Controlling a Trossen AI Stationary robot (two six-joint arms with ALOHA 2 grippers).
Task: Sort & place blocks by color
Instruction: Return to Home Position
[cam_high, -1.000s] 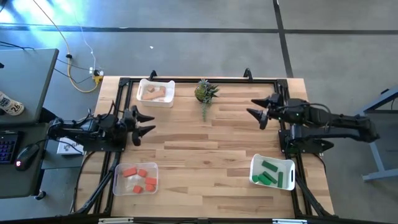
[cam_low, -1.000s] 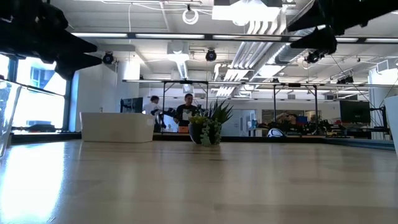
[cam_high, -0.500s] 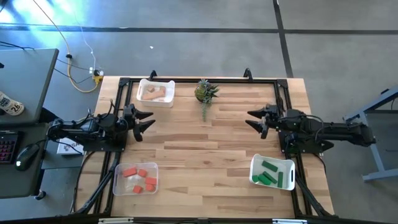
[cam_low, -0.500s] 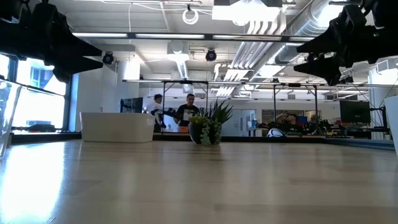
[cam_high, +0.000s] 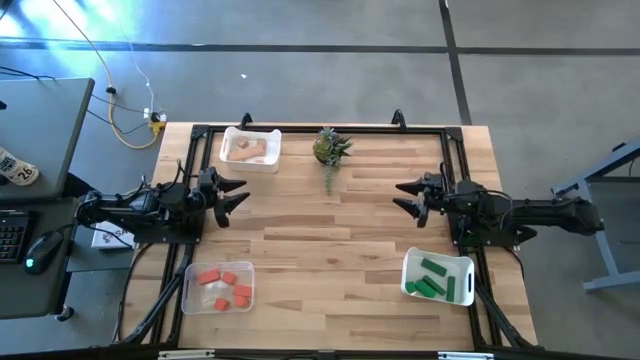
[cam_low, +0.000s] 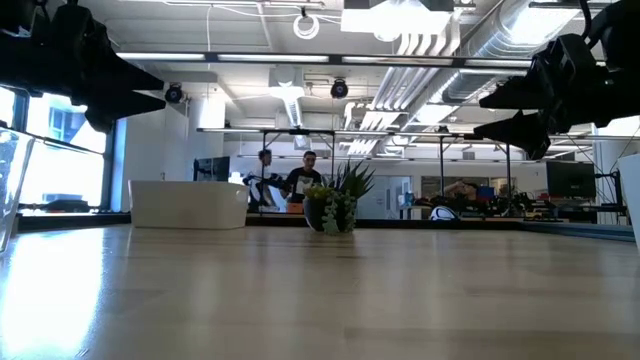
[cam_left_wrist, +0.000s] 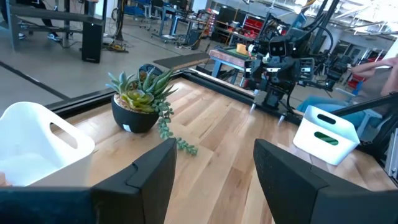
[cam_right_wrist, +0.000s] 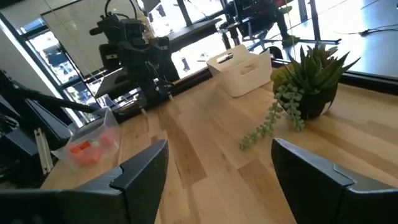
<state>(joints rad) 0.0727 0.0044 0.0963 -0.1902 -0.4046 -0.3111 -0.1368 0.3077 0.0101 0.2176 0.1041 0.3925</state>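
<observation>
Wooden table (cam_high: 330, 250) — three bins (cam_high: 250, 130); plant (cam_high: 330, 147)

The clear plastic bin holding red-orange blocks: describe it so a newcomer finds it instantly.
In the high view, look at the lower left corner of the light wooden table, below the left gripper. The clear plastic bin sits there; unlike the two white bins, it is see-through and holds red-orange wooden blocks.

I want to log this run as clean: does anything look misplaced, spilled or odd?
Nothing stands out: orange blocks, tan blocks and green blocks each lie in their own bin; the plant stands upright.
</observation>
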